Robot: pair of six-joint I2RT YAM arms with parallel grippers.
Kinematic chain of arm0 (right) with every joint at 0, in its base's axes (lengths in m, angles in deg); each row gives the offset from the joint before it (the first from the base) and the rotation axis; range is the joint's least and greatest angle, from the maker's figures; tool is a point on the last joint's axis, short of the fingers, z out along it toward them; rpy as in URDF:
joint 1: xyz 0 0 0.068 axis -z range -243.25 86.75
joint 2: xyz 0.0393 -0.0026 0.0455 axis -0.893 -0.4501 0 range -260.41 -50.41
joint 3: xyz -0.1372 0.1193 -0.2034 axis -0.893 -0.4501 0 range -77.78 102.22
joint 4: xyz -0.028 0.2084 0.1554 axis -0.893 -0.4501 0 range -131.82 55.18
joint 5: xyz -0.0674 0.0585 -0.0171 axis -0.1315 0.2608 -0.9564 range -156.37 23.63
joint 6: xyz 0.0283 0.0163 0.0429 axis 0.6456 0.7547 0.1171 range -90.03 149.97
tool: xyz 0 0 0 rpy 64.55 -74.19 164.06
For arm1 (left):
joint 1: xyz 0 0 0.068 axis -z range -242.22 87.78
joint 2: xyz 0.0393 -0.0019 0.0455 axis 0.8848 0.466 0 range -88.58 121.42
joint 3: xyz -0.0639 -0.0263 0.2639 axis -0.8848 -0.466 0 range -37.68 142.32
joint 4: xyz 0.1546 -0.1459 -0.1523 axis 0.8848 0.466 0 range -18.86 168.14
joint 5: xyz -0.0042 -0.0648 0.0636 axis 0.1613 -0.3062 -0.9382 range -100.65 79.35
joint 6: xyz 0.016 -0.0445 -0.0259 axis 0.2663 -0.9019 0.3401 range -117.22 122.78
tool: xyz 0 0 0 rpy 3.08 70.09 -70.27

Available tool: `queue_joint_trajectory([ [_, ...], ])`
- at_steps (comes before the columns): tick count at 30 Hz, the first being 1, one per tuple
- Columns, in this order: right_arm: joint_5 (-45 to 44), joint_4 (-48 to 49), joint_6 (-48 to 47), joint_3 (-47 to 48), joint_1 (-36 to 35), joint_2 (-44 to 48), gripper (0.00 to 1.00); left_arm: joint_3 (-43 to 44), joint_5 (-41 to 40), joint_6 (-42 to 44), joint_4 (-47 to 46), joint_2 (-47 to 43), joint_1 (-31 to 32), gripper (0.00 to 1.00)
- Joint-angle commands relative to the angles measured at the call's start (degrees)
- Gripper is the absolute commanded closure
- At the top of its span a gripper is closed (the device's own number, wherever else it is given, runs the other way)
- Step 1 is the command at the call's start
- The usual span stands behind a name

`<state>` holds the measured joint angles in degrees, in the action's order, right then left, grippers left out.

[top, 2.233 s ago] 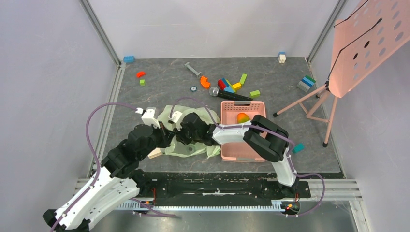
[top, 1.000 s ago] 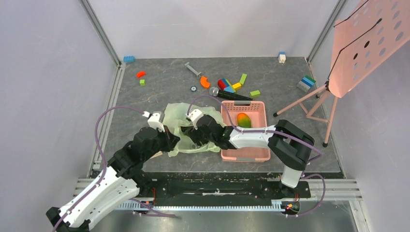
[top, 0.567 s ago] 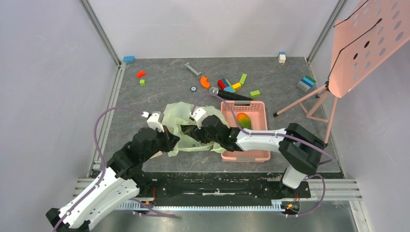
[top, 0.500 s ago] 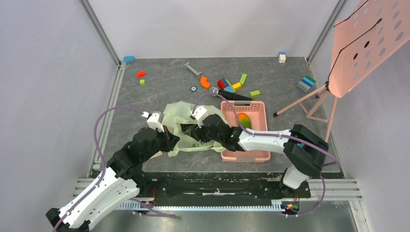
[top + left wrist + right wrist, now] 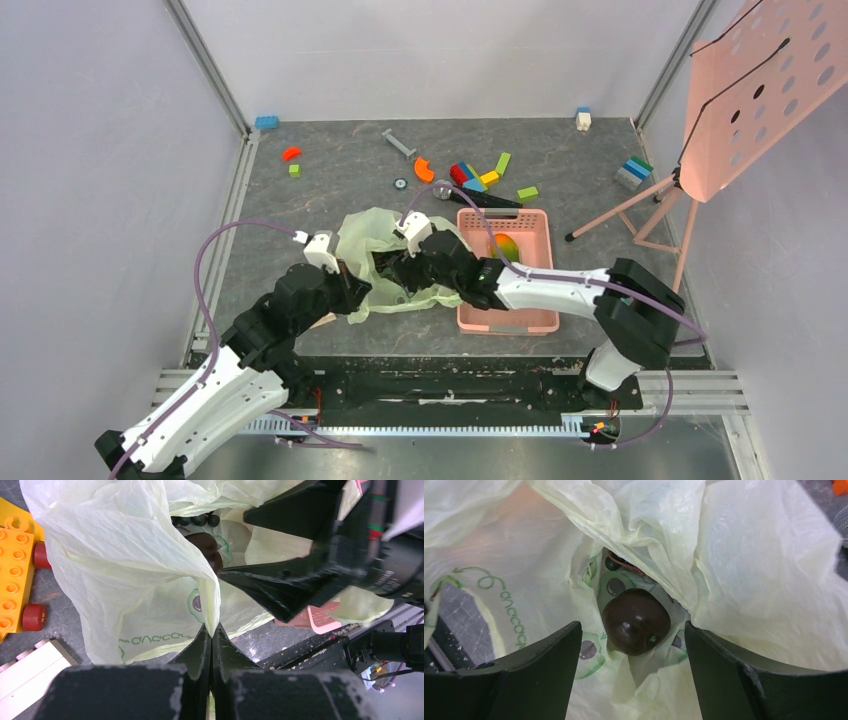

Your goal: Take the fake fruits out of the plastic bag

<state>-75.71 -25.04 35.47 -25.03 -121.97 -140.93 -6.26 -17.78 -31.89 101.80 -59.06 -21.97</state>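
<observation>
Status: your left end effector (image 5: 211,630) is pinched tight on a fold of the bag (image 5: 125,570). The film comes straight up out of its closed tips. Beyond those tips the bag spreads out, crinkled and gaping, on the bench (image 5: 330,180).

Your right end effector (image 5: 631,627) is spread wide, nose into the bag mouth. The brown fruit (image 5: 636,621) sits centred between its fingers, a little beyond the tips. You have a gap on both sides, no contact visible, nothing gripped.

The grapes (image 5: 613,562) are deeper in, past the brown fruit as seen from the right end effector. A bag fold hides most of the bunch and only a couple of dark berries show. On your left wrist view they read as a short dark row at the far edge of the opening.

The mango (image 5: 505,246) is out of the bag, lying in the pink basket (image 5: 500,318) just to the right of the right end effector.

An orange block (image 5: 15,575) with red wheels lies on the bench left of the left end effector, beside the bag.
</observation>
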Motion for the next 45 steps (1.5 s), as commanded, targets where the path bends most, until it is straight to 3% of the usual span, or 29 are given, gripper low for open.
queue_joint_trajectory([
  [1,-1.2,0.0,4.4,4.4,0.7,-5.3,0.21,-0.5,-0.2,-1.7,-2.6,0.2,-0.1,0.98],
  [14,-4.6,-2.2,11.0,10.6,2.5,-16.5,0.17,-0.5,-0.1,-1.2,-3.0,0.5,-0.1,0.98],
  [18,-4.3,-2.6,11.0,10.6,2.5,-17.7,0.23,-0.7,-0.3,-1.2,-3.1,0.5,-0.1,0.98],
  [22,-4.9,-2.1,10.5,10.1,2.5,-17.5,0.41,-0.8,-0.3,-1.0,-3.0,0.5,0.0,0.98],
  [30,-2.9,0.9,8.1,7.1,2.5,-11.8,0.53,-0.8,-0.3,-1.0,-3.1,0.4,-0.1,0.98],
  [45,11.1,-2.2,4.7,4.1,2.5,7.6,0.54,-0.4,-1.2,-0.4,-3.2,0.3,-0.1,0.98],
])
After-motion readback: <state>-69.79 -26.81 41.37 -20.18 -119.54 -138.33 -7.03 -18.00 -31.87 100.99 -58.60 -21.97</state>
